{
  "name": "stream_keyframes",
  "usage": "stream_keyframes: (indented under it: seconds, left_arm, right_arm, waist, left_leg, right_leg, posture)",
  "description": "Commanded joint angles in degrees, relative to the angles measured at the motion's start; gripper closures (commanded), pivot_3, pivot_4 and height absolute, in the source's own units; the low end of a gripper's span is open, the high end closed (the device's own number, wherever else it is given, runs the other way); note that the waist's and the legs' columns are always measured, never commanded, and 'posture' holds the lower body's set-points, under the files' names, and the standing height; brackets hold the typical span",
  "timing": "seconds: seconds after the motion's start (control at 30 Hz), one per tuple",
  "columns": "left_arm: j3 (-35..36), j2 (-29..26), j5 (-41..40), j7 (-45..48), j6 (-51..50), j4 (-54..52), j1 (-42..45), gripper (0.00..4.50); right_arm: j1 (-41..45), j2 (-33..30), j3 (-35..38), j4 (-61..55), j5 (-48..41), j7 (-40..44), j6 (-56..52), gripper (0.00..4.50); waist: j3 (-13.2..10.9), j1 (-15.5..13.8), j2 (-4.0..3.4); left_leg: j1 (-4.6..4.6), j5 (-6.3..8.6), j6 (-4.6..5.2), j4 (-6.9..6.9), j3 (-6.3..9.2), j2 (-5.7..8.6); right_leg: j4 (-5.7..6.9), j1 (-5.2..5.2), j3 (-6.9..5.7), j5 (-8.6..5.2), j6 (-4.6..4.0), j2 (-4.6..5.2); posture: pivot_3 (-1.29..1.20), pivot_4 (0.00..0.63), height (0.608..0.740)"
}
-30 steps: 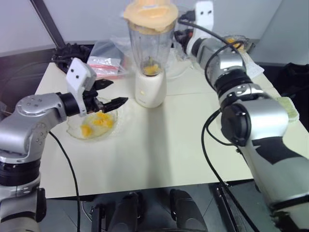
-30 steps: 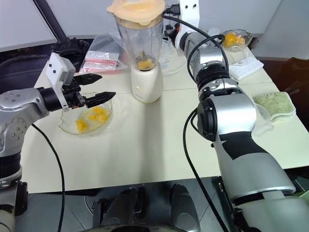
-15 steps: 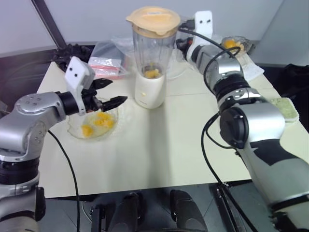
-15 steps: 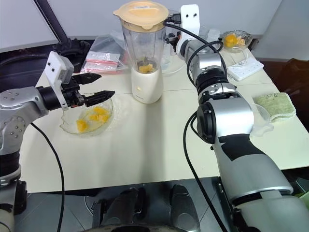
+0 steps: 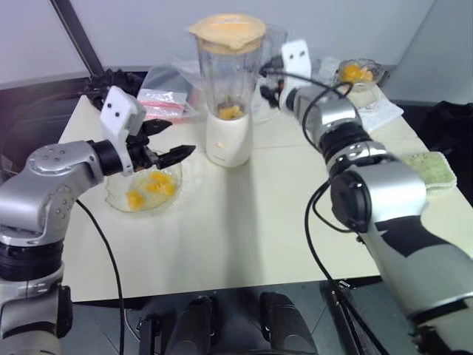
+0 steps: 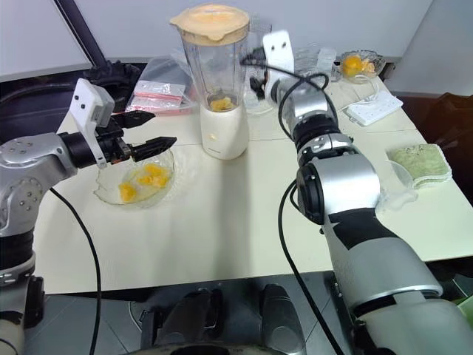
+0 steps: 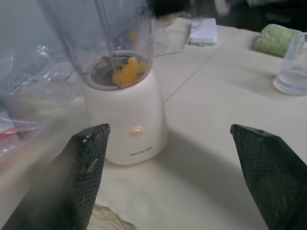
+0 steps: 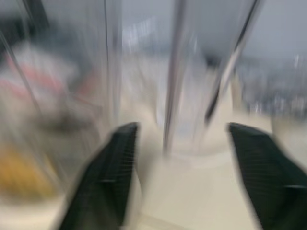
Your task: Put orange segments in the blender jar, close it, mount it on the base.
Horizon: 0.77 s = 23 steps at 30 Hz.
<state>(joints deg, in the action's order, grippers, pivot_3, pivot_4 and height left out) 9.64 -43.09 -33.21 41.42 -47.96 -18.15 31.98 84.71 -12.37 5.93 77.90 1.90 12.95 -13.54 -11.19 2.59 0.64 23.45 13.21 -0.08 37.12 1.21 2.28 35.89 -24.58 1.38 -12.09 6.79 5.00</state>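
Your blender jar (image 5: 228, 70) stands upright on the base (image 5: 230, 139) at the far middle of the counter (image 5: 244, 222), its cream lid (image 5: 226, 30) on top and orange segments (image 5: 230, 112) at its bottom. More segments lie in the glass bowl (image 5: 118, 194) to the left. Your left gripper (image 5: 166, 140) hovers above that bowl, jaws released and empty. Your right gripper (image 8: 180, 158) sits just right of the jar, jaws spread, gripping nothing.
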Motion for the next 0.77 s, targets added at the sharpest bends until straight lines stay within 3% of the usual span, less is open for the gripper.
stream_keyframes:
  seconds: [0.03, 0.33, 0.47, 0.5, 0.67, 0.77]
  left_arm:
    - [1.1, 0.3, -1.3, 0.3, 1.1, -1.0, 1.2, 0.28]
    - [-0.1, 1.1, -0.3, -0.3, 2.1, -1.2, -0.4, 0.28]
    - [-0.2, 2.9, -0.5, -1.7, 1.9, -2.1, -2.3, 0.28]
    - [-0.2, 3.5, -0.6, -2.2, 1.7, -2.5, -3.0, 0.28]
    - [-1.2, 6.5, 0.3, -5.1, 2.3, -4.7, -8.0, 0.28]
    - [-1.3, 8.5, 0.4, -5.8, 4.1, -4.2, -10.1, 0.28]
  right_arm:
    - [1.6, -0.9, -0.9, -1.7, 1.7, -1.1, 1.9, 0.05]
    - [-2.1, -1.2, -1.8, -4.8, 2.6, -1.0, 2.5, 0.05]
    - [-8.6, -1.0, -2.4, -13.1, 1.8, 0.6, -0.6, 0.05]
    - [-11.5, -1.0, -2.7, -17.6, 1.5, 1.4, -2.4, 0.05]
    - [-39.7, -2.0, -5.1, -66.5, -3.3, 7.5, -24.9, 0.05]
    - [-52.0, -1.2, -3.4, -87.4, -9.3, 9.4, -33.8, 0.05]
  waist:
    - [0.0, 0.0, -0.01]
    - [0.0, 0.5, 0.0]
    - [0.0, 0.3, 0.01]
    - [0.0, 0.3, 0.01]
    - [0.0, -0.6, 0.02]
    - [0.0, -0.7, 0.02]
  left_leg:
    - [0.03, 0.0, 0.0, -0.01, 0.0, 0.0]
    - [0.04, 0.0, -0.01, -0.07, 0.0, -0.02]
    - [0.04, 0.0, 0.0, -0.06, 0.0, -0.02]
    - [0.04, 0.0, 0.0, -0.06, 0.0, -0.02]
    - [0.11, 0.03, 0.04, -0.06, 0.13, -0.01]
    - [0.2, 0.04, 0.05, -0.06, 0.12, 0.0]
  right_leg:
    - [0.0, -0.03, 0.0, 0.0, 0.0, 0.0]
    - [0.01, -0.08, 0.0, -0.02, -0.03, -0.02]
    - [-0.01, -0.05, 0.0, -0.02, -0.03, -0.01]
    - [0.0, -0.06, 0.01, -0.02, -0.03, 0.0]
    - [0.05, -0.09, -0.06, -0.02, -0.02, 0.03]
    - [0.0, -0.16, -0.06, -0.03, -0.02, 0.04]
  posture:
    - [0.0, 0.15, 0.74]
    - [0.0, 0.15, 0.74]
    - [0.0, 0.15, 0.74]
    - [0.0, 0.15, 0.74]
    - [0.0, 0.15, 0.74]
    - [0.0, 0.15, 0.74]
